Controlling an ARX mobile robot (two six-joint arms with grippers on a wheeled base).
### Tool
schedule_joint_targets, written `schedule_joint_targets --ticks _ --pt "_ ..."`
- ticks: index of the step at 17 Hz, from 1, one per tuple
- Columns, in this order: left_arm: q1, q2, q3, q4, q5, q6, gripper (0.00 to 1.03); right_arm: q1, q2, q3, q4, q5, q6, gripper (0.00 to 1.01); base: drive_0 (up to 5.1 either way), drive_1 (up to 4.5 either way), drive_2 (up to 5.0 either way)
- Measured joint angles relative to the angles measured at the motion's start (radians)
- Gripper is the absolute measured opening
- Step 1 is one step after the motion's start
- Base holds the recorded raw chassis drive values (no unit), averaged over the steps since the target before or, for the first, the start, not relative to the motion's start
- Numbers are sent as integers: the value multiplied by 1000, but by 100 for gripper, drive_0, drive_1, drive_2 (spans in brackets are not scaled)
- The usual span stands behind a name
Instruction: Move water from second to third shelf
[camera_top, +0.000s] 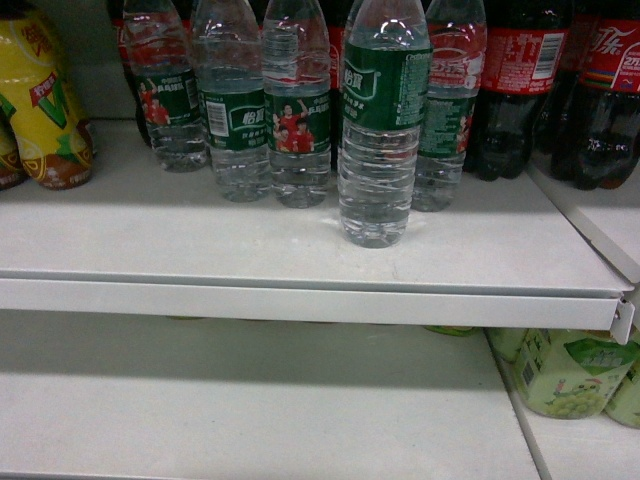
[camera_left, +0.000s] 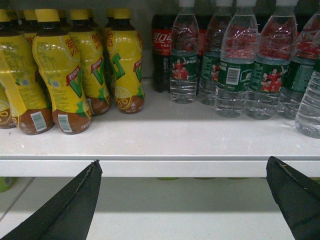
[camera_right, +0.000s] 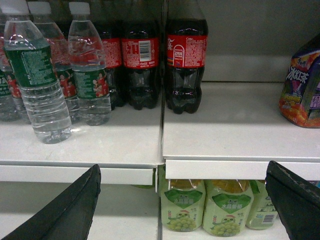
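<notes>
white metal store shelves under dim light. the water bottle stands upright near the front edge of the upper shelf, ahead of a row of like bottles. the lower shelf lies beneath. only the left wrist view shows the yellow tea bottles; only the right shows a snack bag. left end effector and right end effector are both spread wide, holding nothing.

It looked like a shop: a white metal shelf carried rows of identical drinks, water bottles standing between yellow tea bottles and cola bottles.
</notes>
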Motion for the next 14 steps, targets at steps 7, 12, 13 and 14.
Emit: schedule_joint_targets --ticks 7,12,13,14 --pt "0 0 0 0 0 0 98 0 0 0 0 0 0 98 0 0 0" --pt "0 0 0 0 0 0 98 0 0 0 0 0 0 98 0 0 0" --pt "0 0 0 0 0 0 98 0 0 0 0 0 0 98 0 0 0" --pt "0 0 0 0 0 0 98 0 0 0 0 0 0 98 0 0 0"
